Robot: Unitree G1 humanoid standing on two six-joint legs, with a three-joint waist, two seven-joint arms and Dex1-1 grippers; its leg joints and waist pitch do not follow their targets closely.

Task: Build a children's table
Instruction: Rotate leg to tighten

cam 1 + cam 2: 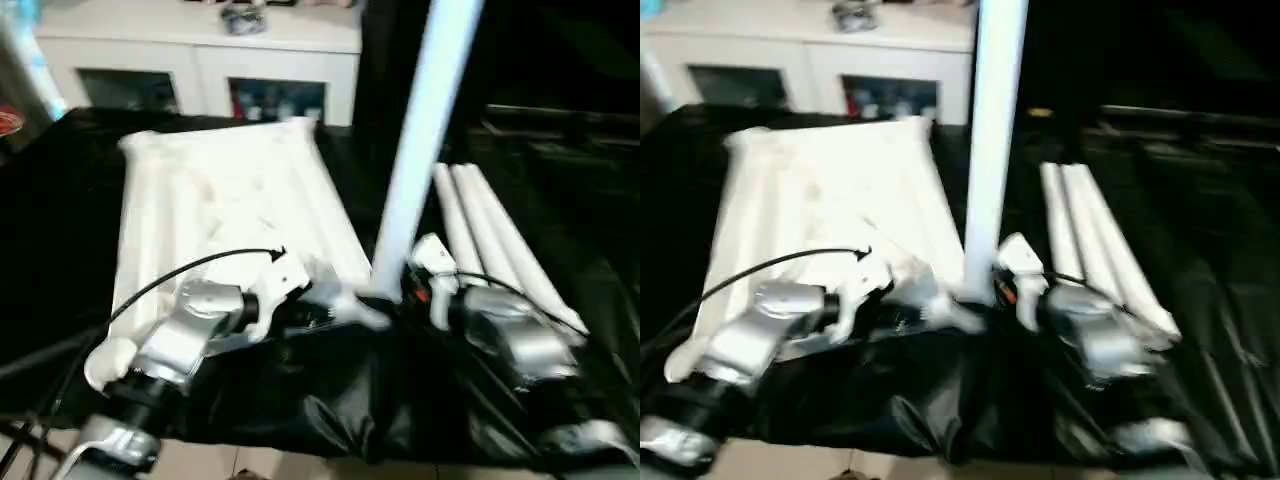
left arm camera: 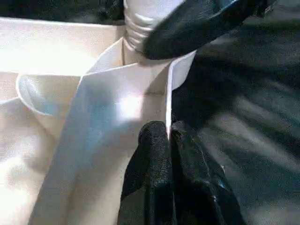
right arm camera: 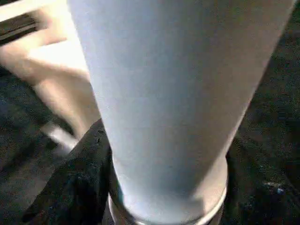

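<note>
Table top: the white table top (image 1: 225, 200) lies upside down, ribbed underside up, on the black-covered table (image 1: 60, 200), in front of the white cabinet (image 1: 200, 60).
Standing leg: one white leg (image 1: 425, 130) stands upright at the top's near right corner, its ribbed lower end (image 2: 140, 23) sitting in the round corner socket (image 2: 180, 70).
Spare legs: three more legs (image 1: 490, 245) lie side by side on the black cover, to the right of the standing leg.
Left gripper: the left gripper (image 2: 168, 140) has its two black fingers pressed together, pinching the thin edge of the top just beside the socket.
Right gripper: the right gripper (image 3: 154, 187) sits around the base of the standing leg, one black finger (image 3: 79, 178) against the tube; whether it clamps the leg cannot be told.
</note>
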